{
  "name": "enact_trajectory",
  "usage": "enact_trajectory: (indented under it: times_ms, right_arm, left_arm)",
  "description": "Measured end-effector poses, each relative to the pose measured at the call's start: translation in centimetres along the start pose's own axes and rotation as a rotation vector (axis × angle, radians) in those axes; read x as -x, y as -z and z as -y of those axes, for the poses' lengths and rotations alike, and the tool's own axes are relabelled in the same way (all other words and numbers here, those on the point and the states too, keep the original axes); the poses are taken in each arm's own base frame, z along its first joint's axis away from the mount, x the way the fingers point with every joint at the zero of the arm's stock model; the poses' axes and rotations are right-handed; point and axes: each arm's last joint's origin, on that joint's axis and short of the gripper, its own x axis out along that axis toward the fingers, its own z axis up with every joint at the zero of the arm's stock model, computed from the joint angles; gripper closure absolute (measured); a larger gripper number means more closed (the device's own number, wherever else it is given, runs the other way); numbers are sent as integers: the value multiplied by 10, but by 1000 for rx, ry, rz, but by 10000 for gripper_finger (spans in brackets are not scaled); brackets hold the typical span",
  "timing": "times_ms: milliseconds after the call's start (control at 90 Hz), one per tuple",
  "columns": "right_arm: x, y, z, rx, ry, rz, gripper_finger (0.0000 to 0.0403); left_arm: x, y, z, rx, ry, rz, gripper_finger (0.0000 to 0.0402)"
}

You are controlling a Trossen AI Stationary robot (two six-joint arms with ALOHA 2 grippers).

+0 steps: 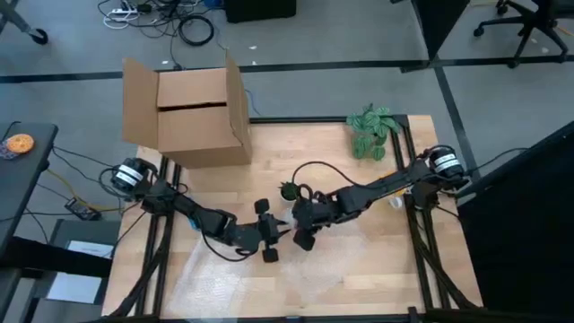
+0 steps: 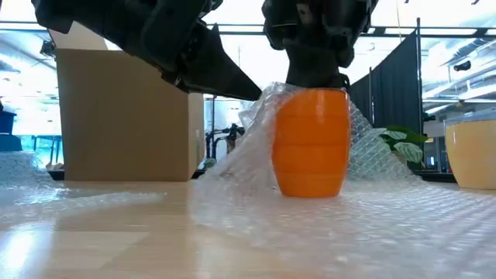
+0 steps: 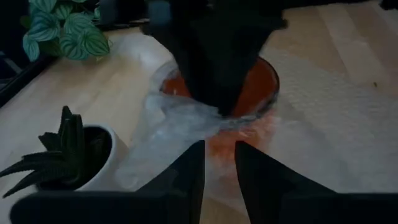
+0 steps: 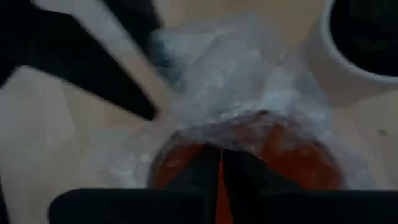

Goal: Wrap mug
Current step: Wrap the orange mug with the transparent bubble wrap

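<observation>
While both arms are reaching toward the middle of the table (image 1: pixel 359 296) in the high view, the left gripper (image 1: pixel 276 235) is coming in from 9 o'clock and the right gripper (image 1: pixel 300 231) from 3 o'clock, meeting just below centre over a sheet of bubble wrap (image 1: pixel 233 278). A cardboard box (image 1: pixel 193 112) is standing at 11 o'clock, a leafy plant (image 1: pixel 372 130) at 1 o'clock.

Looking level across the table, the low view is showing the orange mug (image 2: pixel 310 143) standing upright near centre, with bubble wrap (image 2: pixel 252 159) rising against its 9 o'clock side and behind it. The right gripper (image 2: pixel 314 66) is reaching down into the mug's mouth at 12 o'clock. A cream pot (image 2: pixel 474 155) is sitting at 3 o'clock.

From the left wrist, its 2 fingers (image 3: pixel 189 171) are standing slightly parted, and I cannot tell whether they are gripping the wrap (image 3: pixel 177 121). A small spiky plant (image 3: pixel 68 149) in a white pot is sitting at 8 o'clock.

From the right wrist, the right gripper's fingers (image 4: pixel 199 165) are clenched together inside the mug's (image 4: pixel 305 162) mouth.
</observation>
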Motion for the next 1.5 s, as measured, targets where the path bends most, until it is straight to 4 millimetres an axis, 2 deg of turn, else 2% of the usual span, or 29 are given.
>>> enact_trajectory:
  times_ms: [144, 378, 500, 600, 956, 1156, 1289, 1500]
  right_arm:
    - [-2, -1, 2, 10, 7, 1, 403]
    - [-21, 6, 2, 29, 39, -44, 403]
    - [-22, 8, -1, 34, 31, -44, 403]
    - [-13, 8, -4, 37, 18, -26, 403]
    - [33, 3, -13, 52, -22, 105, 403]
    - [55, 4, -18, 76, -11, 189, 403]
    - [59, 9, -26, 131, 1, 231, 403]
    - [68, 19, -46, 243, -32, 321, 403]
  left_arm:
    - [9, -9, -1, 9, 12, 25, 328]
    - [37, -28, -6, -35, 40, 47, 328]
    - [49, -32, -12, -55, 28, 28, 328]
    - [54, -33, -16, -70, -1, 10, 328]
    - [54, -23, -22, -89, -101, -70, 328]
    - [62, -17, -15, -129, -82, -108, 328]
    - [75, -17, -4, -176, -27, -88, 328]
    - [108, -23, 7, -208, 72, -41, 328]
